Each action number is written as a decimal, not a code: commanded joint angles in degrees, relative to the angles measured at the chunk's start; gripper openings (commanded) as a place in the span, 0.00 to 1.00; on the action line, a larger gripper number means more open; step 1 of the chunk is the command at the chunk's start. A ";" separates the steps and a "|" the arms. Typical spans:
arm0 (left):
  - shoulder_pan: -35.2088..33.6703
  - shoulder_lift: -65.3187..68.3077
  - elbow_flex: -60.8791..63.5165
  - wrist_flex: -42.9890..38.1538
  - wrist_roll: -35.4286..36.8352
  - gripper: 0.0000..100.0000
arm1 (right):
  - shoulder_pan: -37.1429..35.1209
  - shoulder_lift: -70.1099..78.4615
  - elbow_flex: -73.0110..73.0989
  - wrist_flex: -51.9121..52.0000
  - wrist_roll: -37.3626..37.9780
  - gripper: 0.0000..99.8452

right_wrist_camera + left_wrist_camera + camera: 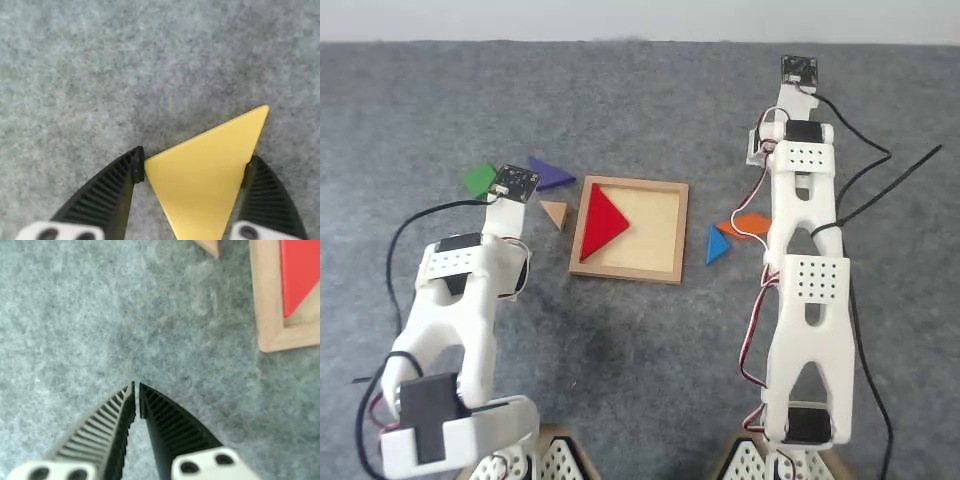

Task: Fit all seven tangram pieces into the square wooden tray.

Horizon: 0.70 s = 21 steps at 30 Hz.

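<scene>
The square wooden tray [676, 232] lies mid-table with a red triangle [600, 222] in its left half. To its left lie a tan triangle [555, 213], a purple triangle [552, 174] and a green piece [478, 179]. On its right are a blue triangle [716, 243] and an orange piece [750, 224]. My left gripper [136, 386] is shut and empty over carpet, near the tray's corner [270, 335] and short of the tan triangle [209, 246]. A yellow triangle [205, 170] sits pinched between the fingers of my right gripper [194, 165], over bare carpet.
Grey carpet covers the whole table. The left arm [460, 290] stands left of the tray. The right arm [805, 250] stretches toward the far right, partly over the orange piece. Cables trail beside both arms.
</scene>
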 commanded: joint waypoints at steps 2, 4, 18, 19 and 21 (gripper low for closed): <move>-0.35 -2.90 -0.04 -0.97 -0.62 0.01 | 0.57 -1.45 0.26 2.77 3.87 0.25; -0.35 -2.90 -0.04 -0.97 -0.62 0.01 | 0.31 -1.54 -0.18 4.97 5.45 0.25; -0.35 -2.90 -0.04 -0.97 -0.62 0.01 | -7.25 -1.45 -26.20 27.56 18.99 0.25; -0.35 -2.90 -0.04 -0.97 -0.62 0.01 | -8.31 -1.54 -27.34 29.05 19.87 0.25; -0.35 -2.90 -0.04 -0.97 -0.62 0.01 | -10.33 -2.77 -27.16 31.43 21.19 0.25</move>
